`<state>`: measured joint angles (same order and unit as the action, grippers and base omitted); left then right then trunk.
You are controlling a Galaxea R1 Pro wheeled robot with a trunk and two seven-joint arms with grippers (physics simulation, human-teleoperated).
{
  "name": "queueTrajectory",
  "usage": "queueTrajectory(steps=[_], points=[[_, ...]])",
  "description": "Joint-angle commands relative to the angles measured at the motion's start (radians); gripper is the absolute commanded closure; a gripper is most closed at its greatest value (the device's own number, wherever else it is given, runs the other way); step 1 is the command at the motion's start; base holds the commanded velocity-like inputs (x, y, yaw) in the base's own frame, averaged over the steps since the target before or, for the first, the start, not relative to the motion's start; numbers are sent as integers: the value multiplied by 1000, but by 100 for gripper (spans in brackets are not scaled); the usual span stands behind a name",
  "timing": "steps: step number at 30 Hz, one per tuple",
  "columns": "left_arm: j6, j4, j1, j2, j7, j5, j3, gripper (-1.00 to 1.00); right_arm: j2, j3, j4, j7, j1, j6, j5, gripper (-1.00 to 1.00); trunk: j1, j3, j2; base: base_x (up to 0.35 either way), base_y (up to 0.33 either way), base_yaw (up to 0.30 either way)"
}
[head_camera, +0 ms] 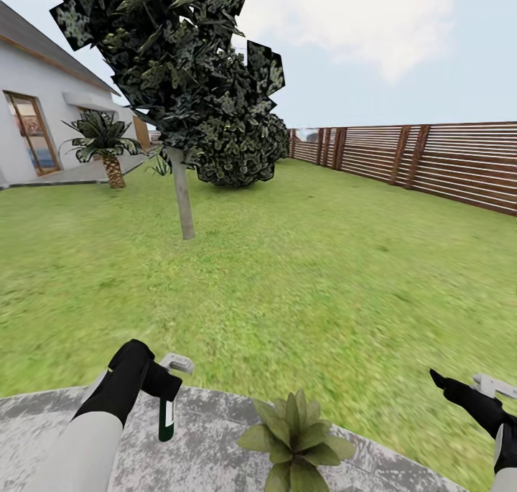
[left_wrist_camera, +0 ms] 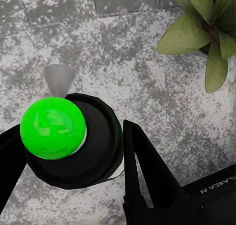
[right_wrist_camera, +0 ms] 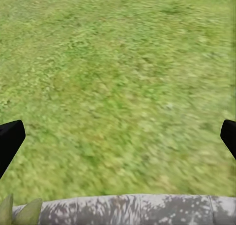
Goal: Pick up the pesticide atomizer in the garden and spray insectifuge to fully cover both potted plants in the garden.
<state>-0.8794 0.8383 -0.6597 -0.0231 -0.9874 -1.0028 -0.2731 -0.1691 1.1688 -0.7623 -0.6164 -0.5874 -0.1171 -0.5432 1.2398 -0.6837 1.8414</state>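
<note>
Left gripper (head_camera: 164,398) was clamped on the atomizer (head_camera: 166,419), held over the patio (head_camera: 215,434) just beside the plant (head_camera: 294,434). Right gripper (right_wrist_camera: 118,136) was wide, holding nothing, out over the lawn (head_camera: 301,284). Atomizer's long axis ran near vertical, hanging below my fingers; the left wrist view looked straight down its end, a bright green ball (left_wrist_camera: 52,128) (nozzle end, I'd guess, can't confirm). To spray well I judged I should swing right toward the plant, aim the nozzle at the rosette centre and sweep across all leaves.
</note>
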Motion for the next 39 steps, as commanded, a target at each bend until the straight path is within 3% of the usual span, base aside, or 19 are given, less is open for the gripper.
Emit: queueTrajectory(steps=[1,12,39], points=[[-4,1,-1,-1,-10,-9,-5,100,0,5,-2,-8,-2,-5,-6,-100,0,-1,1,0,0,-6],[-4,2,-1,-1,-10,-10,-4,100,0,5,-2,-8,-2,-6,-3,-100,0,-3,1,0,0,-1],[-4,1,-1,-1,-9,-10,-2,100,-1,6,-1,-6,-2,-10,-3,-100,0,-46,1,0,0,0]])
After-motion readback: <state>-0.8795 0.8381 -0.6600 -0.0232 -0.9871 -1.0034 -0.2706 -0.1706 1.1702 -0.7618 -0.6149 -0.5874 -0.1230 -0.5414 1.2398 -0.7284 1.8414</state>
